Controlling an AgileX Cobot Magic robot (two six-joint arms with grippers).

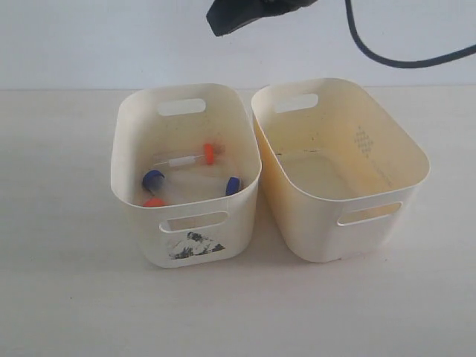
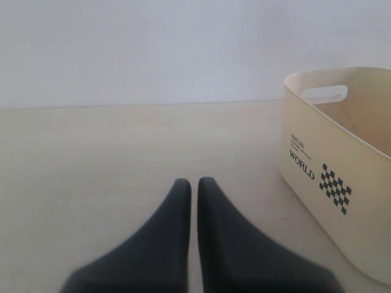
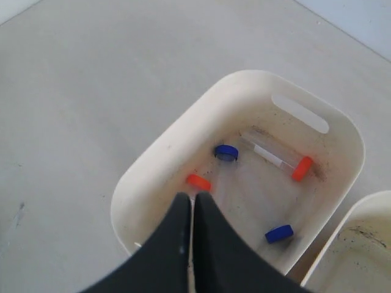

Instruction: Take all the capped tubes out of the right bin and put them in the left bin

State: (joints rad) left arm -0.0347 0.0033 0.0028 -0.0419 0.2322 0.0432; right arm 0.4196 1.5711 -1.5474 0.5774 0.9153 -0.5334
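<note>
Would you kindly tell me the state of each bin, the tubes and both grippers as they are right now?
left bin: upright, holding all four tubes.
right bin: upright, no tubes in it.
capped tubes: lying in the left bin, caps on, two orange and two blue.
left gripper: shut, holding nothing, low over the table beside the left bin.
right gripper: shut, holding nothing, above the left bin.
</note>
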